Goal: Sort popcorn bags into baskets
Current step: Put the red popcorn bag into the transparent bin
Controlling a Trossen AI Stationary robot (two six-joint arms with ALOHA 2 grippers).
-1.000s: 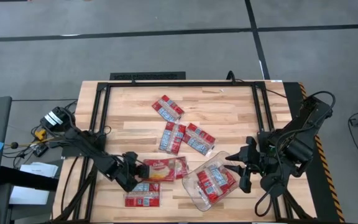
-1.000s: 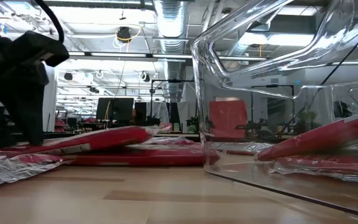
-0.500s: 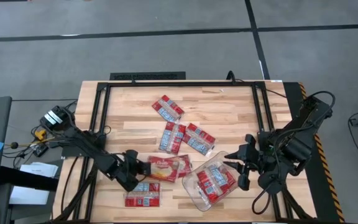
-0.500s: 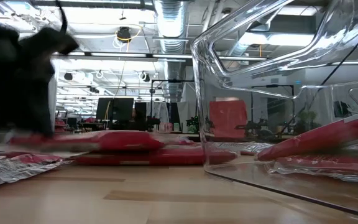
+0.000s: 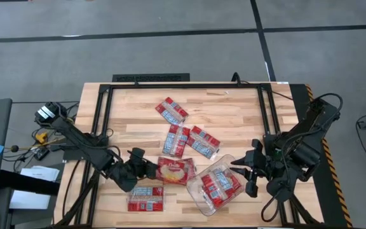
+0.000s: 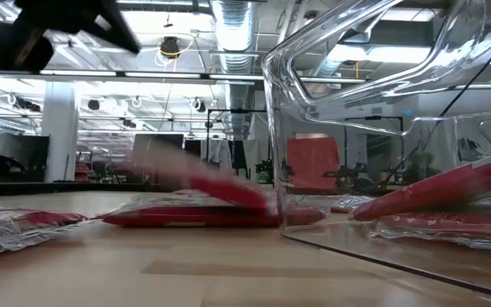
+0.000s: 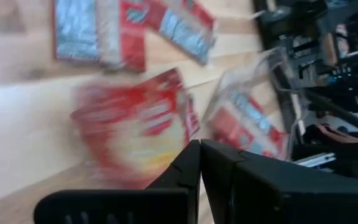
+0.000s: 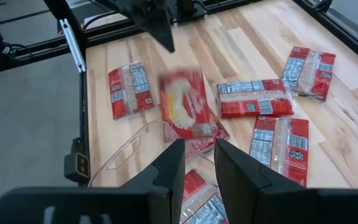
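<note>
A red popcorn bag with a yellow picture (image 5: 176, 170) (image 8: 188, 106) is tilted, its left end still in the air, against the clear tub's (image 5: 196, 202) left end, blurred in the left wrist view (image 7: 135, 130). My left gripper (image 5: 148, 170) (image 7: 199, 152) is shut and raised just left of this bag, apart from it. The tub holds a few red bags (image 5: 218, 186). My right gripper (image 5: 245, 173) (image 8: 199, 155) is open at the tub's right end, above the bags inside. My right gripper stands over the tub's right end; I cannot tell whether its fingers touch the rim.
Loose bags lie flat on the wood: one toward the far side (image 5: 171, 110), two at the middle (image 5: 176, 140) (image 5: 203, 141), one near the front edge (image 5: 146, 199). A black frame (image 5: 100, 127) borders the table.
My left gripper moved right toward the tub, bringing the yellow-picture bag with it, then rose off the table. The bag, whose left end was held up a second ago, has come free of the fingers and slid right against the tub.
</note>
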